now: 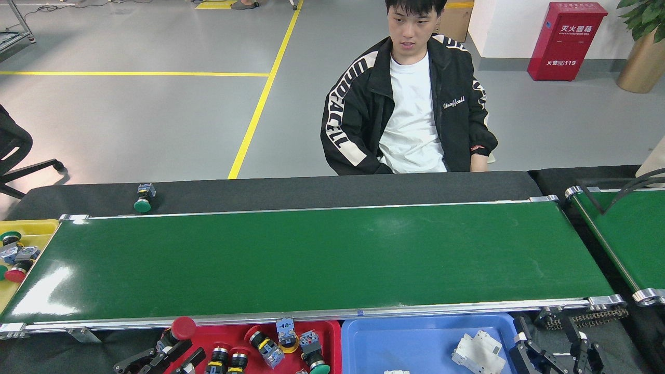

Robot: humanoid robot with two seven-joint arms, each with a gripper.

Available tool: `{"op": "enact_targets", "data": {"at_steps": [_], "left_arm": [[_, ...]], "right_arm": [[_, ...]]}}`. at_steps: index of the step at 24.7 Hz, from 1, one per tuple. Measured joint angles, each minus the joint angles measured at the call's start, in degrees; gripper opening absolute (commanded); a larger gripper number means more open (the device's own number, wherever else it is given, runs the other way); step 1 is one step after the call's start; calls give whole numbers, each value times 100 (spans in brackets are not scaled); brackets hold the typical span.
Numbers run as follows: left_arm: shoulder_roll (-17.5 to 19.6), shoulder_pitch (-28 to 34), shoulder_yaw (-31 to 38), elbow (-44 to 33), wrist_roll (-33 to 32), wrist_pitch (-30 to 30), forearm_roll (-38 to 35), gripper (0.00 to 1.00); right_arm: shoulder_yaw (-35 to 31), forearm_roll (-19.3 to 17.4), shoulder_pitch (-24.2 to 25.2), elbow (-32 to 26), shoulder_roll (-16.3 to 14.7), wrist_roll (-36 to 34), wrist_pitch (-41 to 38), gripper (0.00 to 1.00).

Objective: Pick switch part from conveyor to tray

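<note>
Red-capped switch part sits by open left gripper jaws over red tray.

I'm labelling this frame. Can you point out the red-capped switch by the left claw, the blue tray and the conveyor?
Red mushroom-capped push-button switch [183, 328], head view: its cap.
Blue plastic tray [415, 345], head view: bare floor.
Glossy dark-green conveyor belt [311, 259], head view: belt middle.

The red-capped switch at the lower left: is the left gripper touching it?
Not gripping it. The head view shows the left gripper with its dark fingers spread wide open by the red-capped switch, just below the cap, at the red tray edge.
</note>
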Motion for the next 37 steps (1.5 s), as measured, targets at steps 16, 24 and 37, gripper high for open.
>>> {"op": "enact_targets", "data": {"at_steps": [16, 24, 37], "left_arm": [[-137, 429, -55, 20, -134, 0, 217, 98], [372, 191, -673, 17, -301, 0, 478, 98], [226, -214, -172, 48, -570, -1, 568, 98]], "right_arm": [[3, -24, -386, -154, 169, 251, 11, 99], [65, 31, -579, -165, 395, 530, 55, 99], [446, 547, -284, -288, 554, 527, 381, 99]]}}
